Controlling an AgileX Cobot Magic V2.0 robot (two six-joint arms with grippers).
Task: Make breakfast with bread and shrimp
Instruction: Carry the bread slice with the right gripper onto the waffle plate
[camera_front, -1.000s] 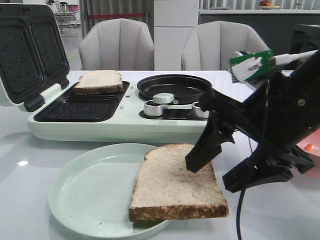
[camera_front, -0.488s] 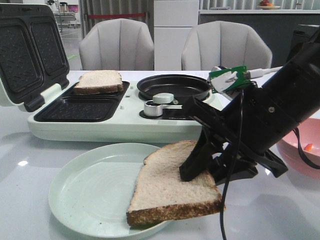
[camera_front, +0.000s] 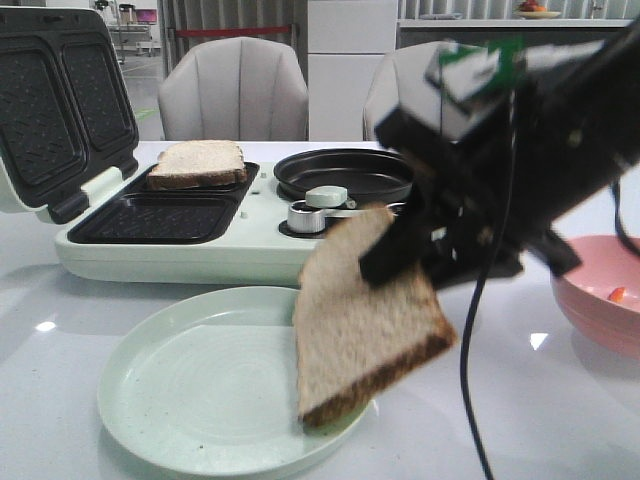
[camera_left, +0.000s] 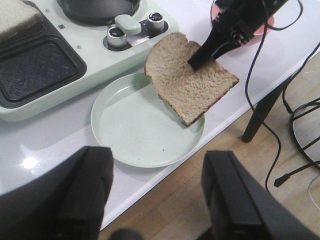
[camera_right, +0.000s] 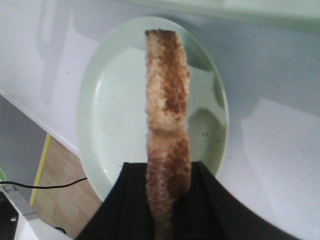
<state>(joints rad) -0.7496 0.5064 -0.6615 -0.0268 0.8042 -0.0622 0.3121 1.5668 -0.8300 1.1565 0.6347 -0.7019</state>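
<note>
Above the plate (camera_front: 190, 380), a bread slice (camera_front: 365, 320) is pinched tight by the right gripper (camera_front: 420, 250); probably carried to the sandwich maker's empty tray (camera_front: 160, 217) next.

Your right gripper (camera_front: 410, 250) was raised above the bench, its black fingers (camera_right: 200, 200) clamped on the bread slice (camera_front: 365, 320), which hung tilted from them. Your left gripper (camera_left: 157, 192) hovered higher at the near edge, fingers partly open and holding nothing.
</note>
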